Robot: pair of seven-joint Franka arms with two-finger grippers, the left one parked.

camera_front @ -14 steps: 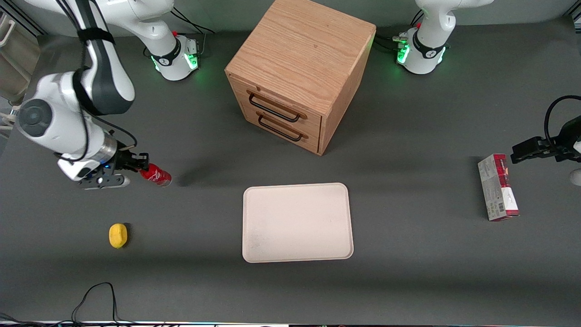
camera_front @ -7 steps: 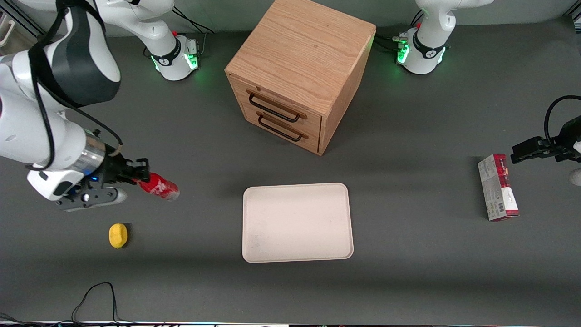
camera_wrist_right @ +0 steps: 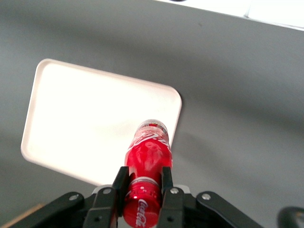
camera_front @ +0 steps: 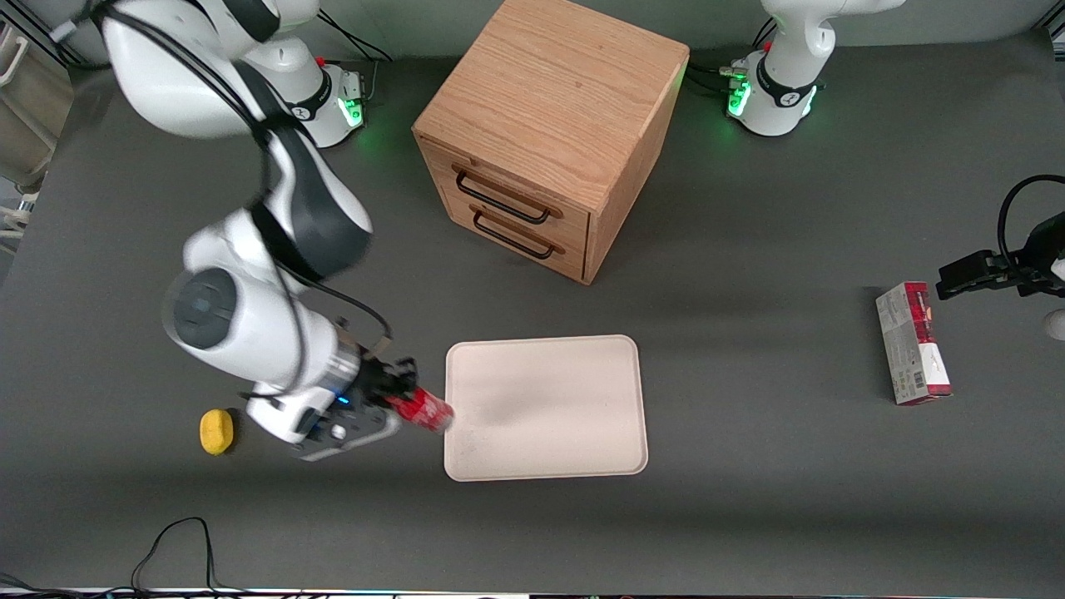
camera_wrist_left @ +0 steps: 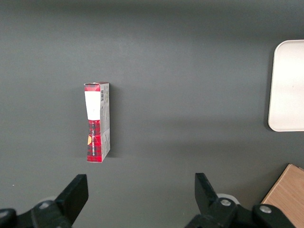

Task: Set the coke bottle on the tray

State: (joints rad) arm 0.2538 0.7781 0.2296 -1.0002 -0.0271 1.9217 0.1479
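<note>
My right gripper [camera_front: 398, 394] is shut on the coke bottle [camera_front: 424, 410], a slim red bottle held by its neck, hanging almost upright in the air with its clear base pointing at the tray. The cream-white tray [camera_front: 574, 433] lies flat on the grey table, nearer the front camera than the cabinet. The bottle's base is over the tray's edge at the working arm's end. In the right wrist view the bottle [camera_wrist_right: 148, 156] sits between the two black fingers [camera_wrist_right: 118, 183] of the gripper [camera_wrist_right: 142, 183], with the tray [camera_wrist_right: 85, 123] below it.
A wooden two-drawer cabinet [camera_front: 545, 133] stands farther from the front camera than the tray. A yellow lemon [camera_front: 216, 432] lies beside the working arm's wrist. A red-and-grey carton [camera_front: 912, 343] lies toward the parked arm's end, also in the left wrist view [camera_wrist_left: 97, 121].
My right gripper has carried the coke bottle from near the table's working-arm end toward the tray and nearer the front camera; the bottle's base now reaches the tray's edge.
</note>
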